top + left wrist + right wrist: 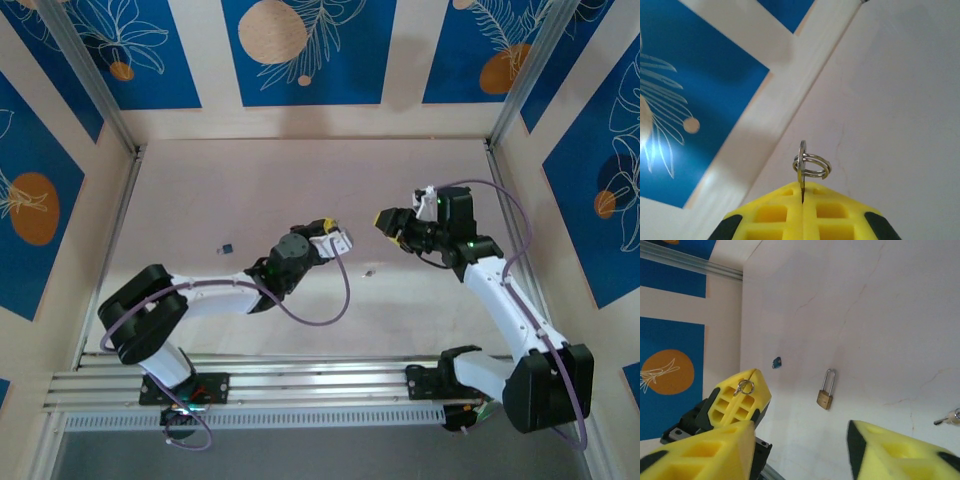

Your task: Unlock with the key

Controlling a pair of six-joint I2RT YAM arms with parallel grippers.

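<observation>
Well, left tool [802, 194] is clamped on the key [801, 167], right tool [800, 440] gapes empty. The padlock [824, 395] lies on the counter [875, 310] at eight o'clock from the key, not yet unlocked.

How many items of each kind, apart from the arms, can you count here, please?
Padlock: 1
Key on its ring, held in the left gripper's shut jaws: 1
Small blue item: 1
Silver piece at the view's edge, kind unclear: 1
Total: 4
</observation>
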